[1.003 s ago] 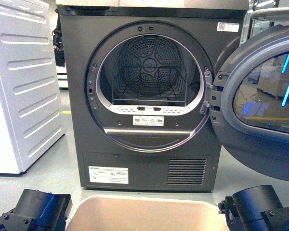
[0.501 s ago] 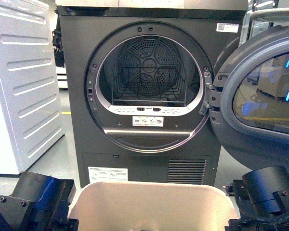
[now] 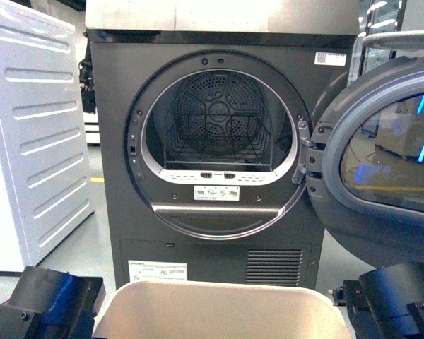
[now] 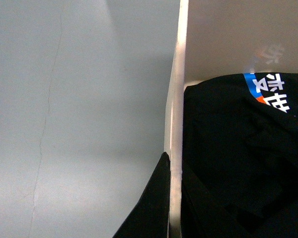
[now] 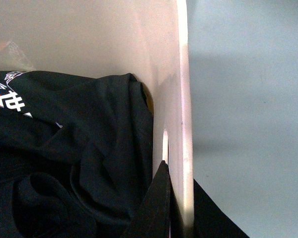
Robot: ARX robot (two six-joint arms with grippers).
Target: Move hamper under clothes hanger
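Note:
The beige hamper (image 3: 219,307) shows at the bottom centre of the front view, close in front of the dryer, between my two black arms. In the left wrist view my left gripper (image 4: 173,201) is shut on the hamper's side wall (image 4: 178,99), one dark finger (image 4: 150,210) outside it. In the right wrist view my right gripper (image 5: 181,210) is shut on the opposite wall (image 5: 185,99), a finger (image 5: 155,208) inside and one outside. Black clothing with a blue and white print (image 4: 238,163) (image 5: 74,148) lies in the hamper. The clothes hanger is out of view.
A dark grey dryer (image 3: 219,78) stands straight ahead with its round door (image 3: 389,155) swung open to the right. A white appliance (image 3: 35,134) stands at the left. Grey floor (image 4: 79,124) lies beside the hamper on both sides.
In the front view the hamper's rim and both arms rose, then dropped back a little. The dryer now sits slightly lower in the frame.

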